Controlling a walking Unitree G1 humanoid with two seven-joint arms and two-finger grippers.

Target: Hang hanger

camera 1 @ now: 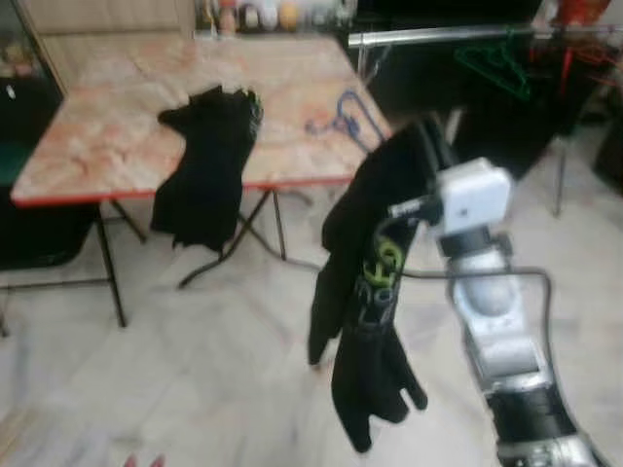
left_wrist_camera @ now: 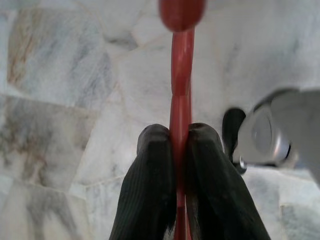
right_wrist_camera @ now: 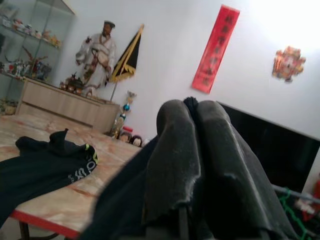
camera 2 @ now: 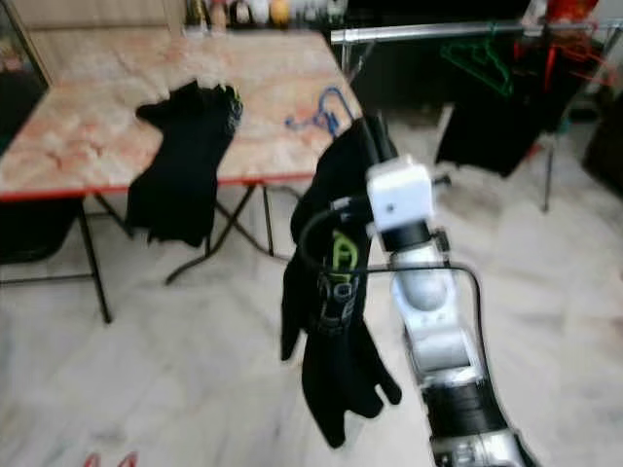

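Note:
My right gripper (right_wrist_camera: 194,107) is raised in front of me and shut on the top of a black shirt (camera 1: 365,292) with green print, which hangs down from it above the floor. Any hanger inside the shirt is hidden. In the left wrist view, my left gripper (left_wrist_camera: 181,132) is shut on a thin red hanger (left_wrist_camera: 181,75), held low over the marble floor. The red tips (camera 1: 141,460) show at the bottom left of the head view. A metal clothes rail (camera 1: 438,37) with a green hanger (camera 1: 496,63) stands at the back right.
A folding table (camera 1: 107,146) stands ahead on the left, with another black garment (camera 1: 206,161) draped over its front edge and a blue hanger (camera 1: 343,119) near its right corner. Dark clothes (camera 2: 487,126) hang under the rail. Marble floor (camera 1: 195,370) lies open in front.

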